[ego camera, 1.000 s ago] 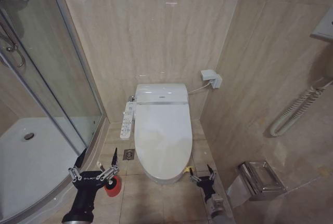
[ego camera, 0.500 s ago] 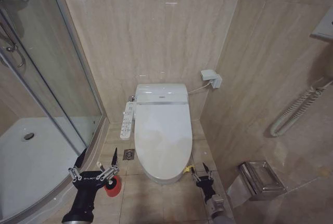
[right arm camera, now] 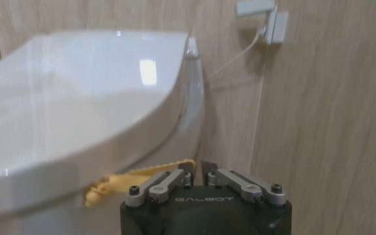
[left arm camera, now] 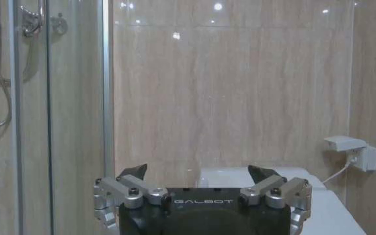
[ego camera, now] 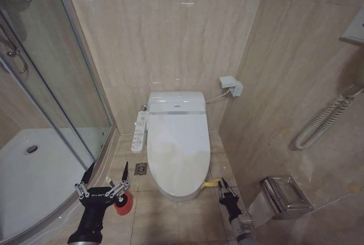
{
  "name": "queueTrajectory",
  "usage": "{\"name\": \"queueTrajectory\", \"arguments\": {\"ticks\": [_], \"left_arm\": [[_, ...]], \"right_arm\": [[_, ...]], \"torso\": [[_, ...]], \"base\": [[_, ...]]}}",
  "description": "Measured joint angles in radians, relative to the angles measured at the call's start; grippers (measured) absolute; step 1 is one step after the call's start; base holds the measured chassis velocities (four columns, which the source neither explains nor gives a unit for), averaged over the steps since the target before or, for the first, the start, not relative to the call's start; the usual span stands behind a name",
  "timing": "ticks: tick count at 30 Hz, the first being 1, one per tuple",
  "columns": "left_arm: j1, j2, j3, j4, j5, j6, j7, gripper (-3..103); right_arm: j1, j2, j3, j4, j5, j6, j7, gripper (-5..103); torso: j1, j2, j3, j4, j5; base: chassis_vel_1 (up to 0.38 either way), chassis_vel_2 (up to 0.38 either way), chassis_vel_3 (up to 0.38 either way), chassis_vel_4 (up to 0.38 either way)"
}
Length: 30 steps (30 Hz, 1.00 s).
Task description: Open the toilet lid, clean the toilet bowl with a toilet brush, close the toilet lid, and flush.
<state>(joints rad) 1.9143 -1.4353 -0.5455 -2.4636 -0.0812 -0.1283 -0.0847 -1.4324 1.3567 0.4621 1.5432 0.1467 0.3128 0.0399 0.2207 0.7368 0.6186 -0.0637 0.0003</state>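
Observation:
The toilet lid (ego camera: pixel 177 142) is down, glossy white, covering the toilet bowl. Its yellow tag (ego camera: pixel 211 184) sticks out at the front right edge. My right gripper (ego camera: pixel 222 184) is low beside the toilet, closing on the end of the yellow tag (right arm camera: pixel 135 176), its fingertips (right arm camera: pixel 189 171) not yet together. My left gripper (ego camera: pixel 106 178) stands open on the left of the toilet, just above the round red holder (ego camera: pixel 123 202); its fingers partly cover the holder, and the toilet brush itself is hidden. In the left wrist view my left gripper (left arm camera: pixel 198 171) holds nothing.
A curved glass shower enclosure (ego camera: pixel 62 103) closes off the left. The button panel (ego camera: pixel 138 132) sits on the toilet's left side, with a floor drain (ego camera: pixel 140 169) below it. The right wall carries a socket box (ego camera: pixel 231 86), a coiled hose (ego camera: pixel 324 121) and a steel paper holder (ego camera: pixel 284 195).
My right gripper is now closing its fingers on the yellow tag, which is drawn out towards it. The left arm has not moved.

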Motion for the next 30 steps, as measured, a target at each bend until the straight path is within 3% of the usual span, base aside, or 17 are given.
{"name": "queueTrajectory", "arguments": {"ticks": [3, 4, 10, 14, 15, 18, 19, 22, 26, 30], "left_arm": [[0.000, 0.000, 0.000, 0.000, 0.000, 0.000, 0.000, 100], [0.000, 0.000, 0.000, 0.000, 0.000, 0.000, 0.000, 100], [0.000, 0.000, 0.000, 0.000, 0.000, 0.000, 0.000, 100], [0.000, 0.000, 0.000, 0.000, 0.000, 0.000, 0.000, 100], [0.000, 0.000, 0.000, 0.000, 0.000, 0.000, 0.000, 100], [0.000, 0.000, 0.000, 0.000, 0.000, 0.000, 0.000, 100], [0.000, 0.000, 0.000, 0.000, 0.000, 0.000, 0.000, 100], [0.000, 0.000, 0.000, 0.000, 0.000, 0.000, 0.000, 100], [0.000, 0.000, 0.000, 0.000, 0.000, 0.000, 0.000, 100], [0.000, 0.000, 0.000, 0.000, 0.000, 0.000, 0.000, 100]], "right_arm": [[-0.049, -0.043, 0.037, 0.111, 0.007, -0.005, -0.002, 22], [-0.058, -0.053, 0.046, 0.136, 0.005, -0.005, -0.004, 1], [-0.118, -0.114, 0.115, 0.371, 0.104, -0.027, -0.006, 1], [-0.124, -0.128, 0.152, 0.629, 0.253, -0.161, 0.032, 0], [-0.124, -0.128, 0.152, 0.629, 0.253, -0.161, 0.032, 0], [-0.049, -0.122, 0.138, 0.810, 0.360, -0.297, 0.114, 0], [-0.049, -0.122, 0.138, 0.810, 0.360, -0.297, 0.114, 0], [0.058, -0.123, 0.110, 0.892, 0.435, -0.407, 0.201, 0], [0.159, -0.147, 0.106, 0.905, 0.493, -0.462, 0.239, 0], [0.201, -0.174, 0.107, 0.876, 0.524, -0.463, 0.253, 0]], "torso": [[0.000, 0.000, 0.000, 0.0008, 0.0005], [0.000, 0.000, 0.000, 0.0008, 0.0006], [0.000, 0.000, 0.000, -0.0003, -0.0007], [0.000, 0.000, 0.000, -0.0005, -0.0007], [0.000, 0.000, 0.000, -0.0005, -0.0007], [0.000, 0.000, 0.000, -0.0001, -0.0007], [0.000, 0.000, 0.000, -0.0001, -0.0007], [0.000, 0.000, 0.000, 0.0005, -0.0004], [0.000, 0.000, 0.000, 0.0003, -0.0003], [0.000, 0.000, 0.000, -0.0003, -0.0004]], "base": [[0.000, 0.000, 0.000, 0.000], [0.000, 0.000, 0.000, 0.000], [0.000, 0.000, 0.000, 0.000], [0.000, 0.000, 0.000, 0.000], [0.000, 0.000, 0.000, 0.000], [0.000, 0.000, 0.000, 0.000], [0.000, 0.000, 0.000, 0.000], [0.000, 0.000, 0.000, 0.000], [0.000, 0.000, 0.000, 0.000], [0.000, 0.000, 0.000, 0.000]]}}
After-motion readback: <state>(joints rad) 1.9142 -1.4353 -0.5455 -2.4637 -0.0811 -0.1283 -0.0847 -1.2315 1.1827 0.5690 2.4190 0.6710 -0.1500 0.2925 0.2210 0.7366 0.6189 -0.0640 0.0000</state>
